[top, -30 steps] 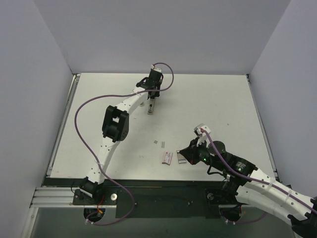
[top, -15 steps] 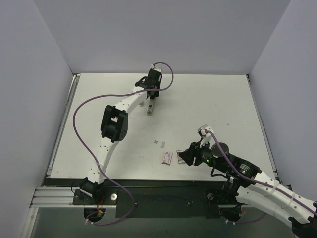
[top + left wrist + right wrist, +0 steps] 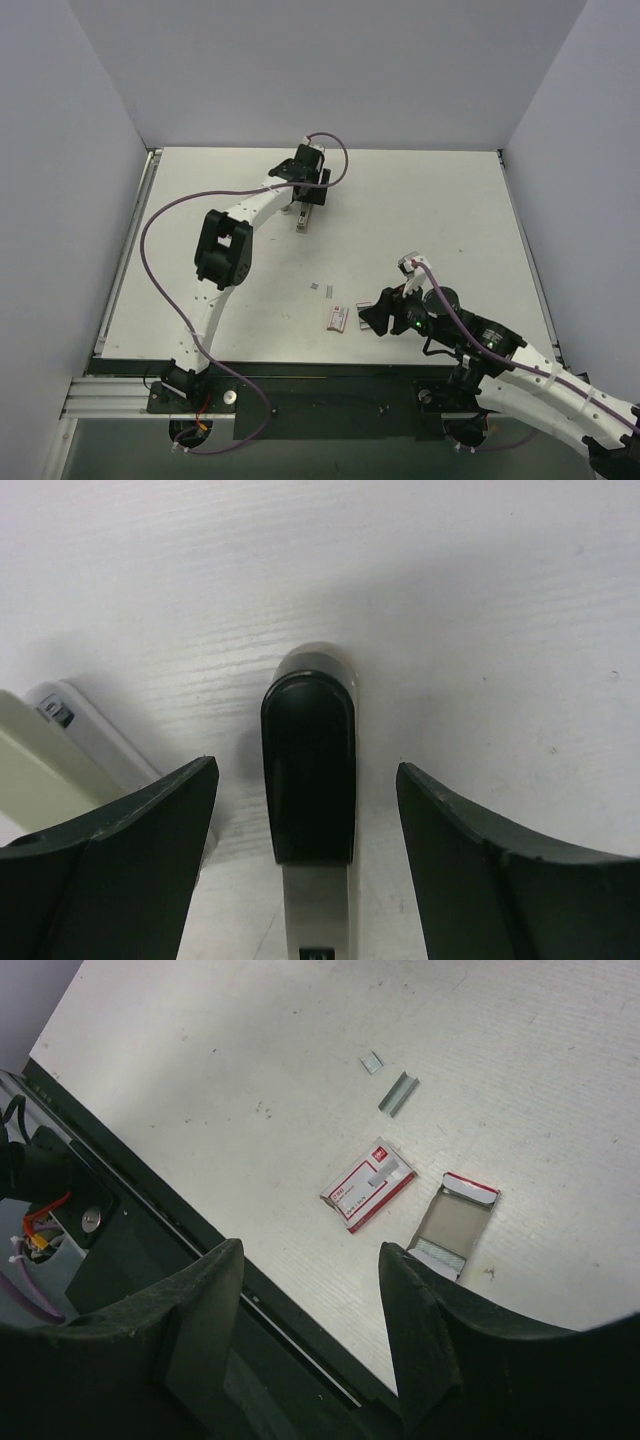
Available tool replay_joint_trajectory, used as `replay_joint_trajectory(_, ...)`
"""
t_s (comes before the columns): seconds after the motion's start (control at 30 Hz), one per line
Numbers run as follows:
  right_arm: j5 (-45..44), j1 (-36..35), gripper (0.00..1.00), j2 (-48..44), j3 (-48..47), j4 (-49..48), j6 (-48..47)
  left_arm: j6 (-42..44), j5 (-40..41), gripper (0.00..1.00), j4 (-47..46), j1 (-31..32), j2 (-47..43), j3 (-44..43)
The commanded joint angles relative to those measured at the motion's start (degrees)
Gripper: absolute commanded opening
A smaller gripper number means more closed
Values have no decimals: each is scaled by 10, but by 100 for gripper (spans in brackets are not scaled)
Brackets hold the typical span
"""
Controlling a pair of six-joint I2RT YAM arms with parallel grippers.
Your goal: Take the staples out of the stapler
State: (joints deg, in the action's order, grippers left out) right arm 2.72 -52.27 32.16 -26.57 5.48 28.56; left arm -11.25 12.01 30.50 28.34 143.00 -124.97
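Looking from above: shows the stapler (image 3: 302, 222) lying toward 12 o'clock on the desk (image 3: 450, 200), just beneath the left gripper (image 3: 307, 198); puts the right gripper (image 3: 366, 318) at 5 o'clock, beside a staple box (image 3: 337, 318). From the left wrist: spread fingers (image 3: 130, 850) flanking the stapler's black end, no contact. From the right wrist: parted, empty fingers (image 3: 190, 1330), with the box, an open sleeve (image 3: 455, 1222) and loose staples (image 3: 398, 1093) toward 12 o'clock.

stapler (image 3: 309, 780) running off the left wrist view's bottom edge, pale bar (image 3: 35, 770) cut by its left edge
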Motion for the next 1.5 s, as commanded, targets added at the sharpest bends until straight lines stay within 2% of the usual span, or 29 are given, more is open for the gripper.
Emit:
replay_joint_trajectory(0.0,-14,-6,52,15,-25,3,12,1,-1,83,-56,-2,-117,40)
replay_joint_trajectory(0.23,-50,-6,53,52,-28,24,39,-17,-23,84,-113,1,-241,146)
replay_joint_trajectory(0.43,-110,-6,53,94,-38,61,76,-55,-50,84,-194,9,-364,331)
replay_joint_trajectory(0.77,-102,-24,50,151,-5,49,115,-80,-26,83,-265,103,-567,572)
replay_joint_trajectory(0.83,-102,-32,44,163,-2,44,120,-97,-27,83,-281,122,-611,630)
replay_joint_trajectory(0.9,-105,-41,29,173,1,38,123,-112,-27,82,-296,142,-661,683)
replay_joint_trajectory(0.93,-106,-45,17,177,4,31,126,-118,-29,81,-321,146,-685,698)
replay_joint_trajectory(0.97,-107,-47,12,186,5,28,131,-124,-29,80,-323,154,-699,725)
replay_joint_trajectory(1.0,-105,-48,0,193,7,19,135,-134,-33,80,-326,157,-724,749)
replay_joint_trajectory(1.17,-112,-55,0,245,10,-21,153,-153,-39,78,-327,169,-804,809)
replay_joint_trajectory(1.47,-112,-59,0,351,-9,-77,179,-187,-57,76,-318,194,-874,869)
